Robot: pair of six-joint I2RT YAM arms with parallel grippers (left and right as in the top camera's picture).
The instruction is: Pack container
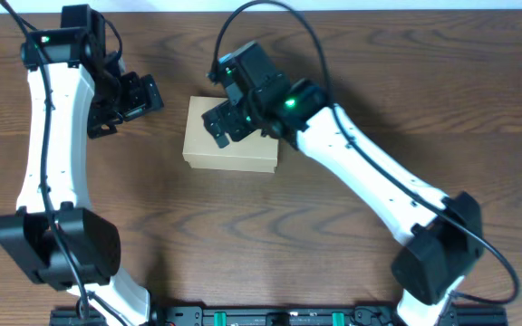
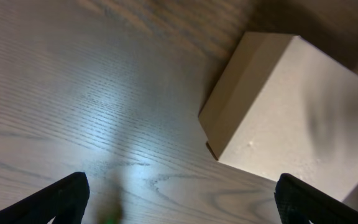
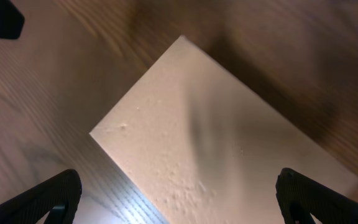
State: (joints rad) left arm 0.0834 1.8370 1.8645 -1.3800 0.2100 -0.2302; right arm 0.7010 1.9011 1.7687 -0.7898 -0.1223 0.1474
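The container (image 1: 229, 149) is a plain tan cardboard box with its lid shut, lying on the wooden table at centre. It also shows in the left wrist view (image 2: 291, 112) and in the right wrist view (image 3: 222, 137). My right gripper (image 1: 220, 122) hovers over the box's far edge; its fingers (image 3: 178, 199) are spread wide and hold nothing. My left gripper (image 1: 139, 98) is to the left of the box, apart from it; its fingers (image 2: 182, 199) are wide open and empty over bare table.
The wooden table (image 1: 352, 63) runs to a pale back edge at the top. A black rail (image 1: 270, 317) lies along the front edge between the arm bases. No tape rolls or pens show.
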